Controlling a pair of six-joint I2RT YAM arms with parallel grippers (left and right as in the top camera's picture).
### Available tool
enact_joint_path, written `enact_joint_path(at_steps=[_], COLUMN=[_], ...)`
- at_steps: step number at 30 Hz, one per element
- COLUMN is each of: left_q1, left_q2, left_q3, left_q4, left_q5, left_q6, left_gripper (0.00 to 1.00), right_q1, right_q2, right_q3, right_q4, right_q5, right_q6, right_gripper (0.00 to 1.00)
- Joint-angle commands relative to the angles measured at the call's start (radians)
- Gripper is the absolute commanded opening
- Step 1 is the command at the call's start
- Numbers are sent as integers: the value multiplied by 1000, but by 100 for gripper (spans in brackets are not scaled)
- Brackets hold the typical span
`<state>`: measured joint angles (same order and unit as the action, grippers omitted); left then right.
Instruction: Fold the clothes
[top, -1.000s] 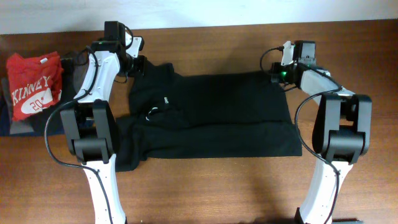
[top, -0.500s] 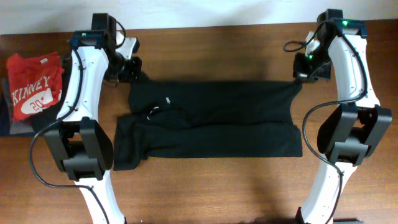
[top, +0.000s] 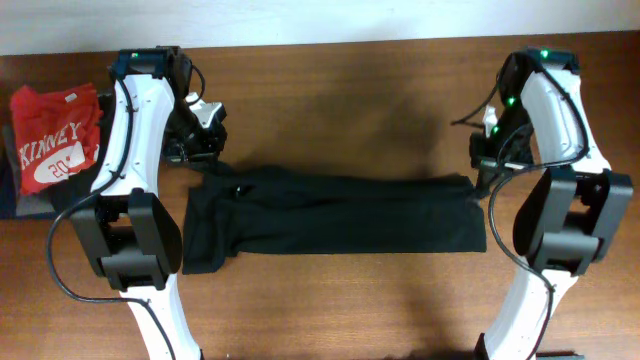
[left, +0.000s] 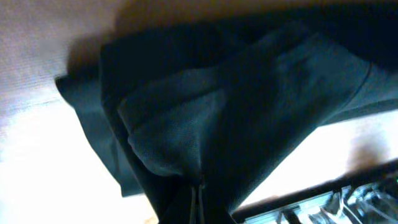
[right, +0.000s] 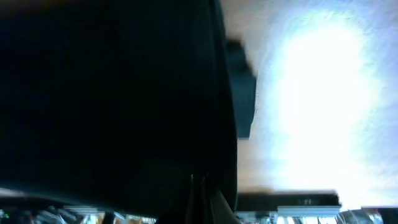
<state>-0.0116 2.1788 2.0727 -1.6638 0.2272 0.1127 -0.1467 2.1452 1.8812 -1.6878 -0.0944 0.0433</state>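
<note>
The black garment (right: 112, 93) filled the left of the view. Its edge ran down to the right gripper (right: 200, 194), which was pinched tight on the cloth. Glare washed out the wooden bench (right: 311, 93) beside it.

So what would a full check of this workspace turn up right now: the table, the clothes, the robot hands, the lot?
Surface: brown wooden table.
Job's things: black garment, lying as a long band across the table, its two far corners lifted.
Clutter: red shirt with white KINNEY print at the left edge, on dark folded garments.
Grippers: left gripper and right gripper, one at each far corner, fingers apparently pinched on the cloth.
Cables: black cable loops hang beside each arm.
Surroundings: pale wall behind the table; cluttered objects beyond the table's edge.
</note>
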Motion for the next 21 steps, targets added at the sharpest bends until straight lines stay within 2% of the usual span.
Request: enact_joint_path(at_steps=[1, 4, 9, 11, 13, 16, 21], left_q1=[8, 5, 5, 5, 1, -7, -12], left_q2=[-20, -28, -60, -76, -103, -132, -132], left_q3=[-29, -102, -352, -402, -446, -489, -554], left_q4=[-24, -24, 48, 77, 101, 116, 131], left_q5=[-29, -81, -89, -64, 23, 26, -7], left_q6=[11, -18, -17, -15, 42, 44, 43], left_gripper=[0, 1, 0, 1, 1, 1, 1], right_q1=[16, 16, 16, 14, 14, 15, 14], right_q2=[-119, -154, -157, -157, -157, -157, -157], right_q3=[-111, -167, -228, -251, -278, -290, -333], right_q4=[10, 37, 82, 134, 212, 272, 267], right_q5=[2, 2, 33, 54, 131, 171, 197], right_q6=[-29, -29, -26, -16, 34, 52, 51], right_gripper=[4, 4, 4, 4, 4, 4, 4])
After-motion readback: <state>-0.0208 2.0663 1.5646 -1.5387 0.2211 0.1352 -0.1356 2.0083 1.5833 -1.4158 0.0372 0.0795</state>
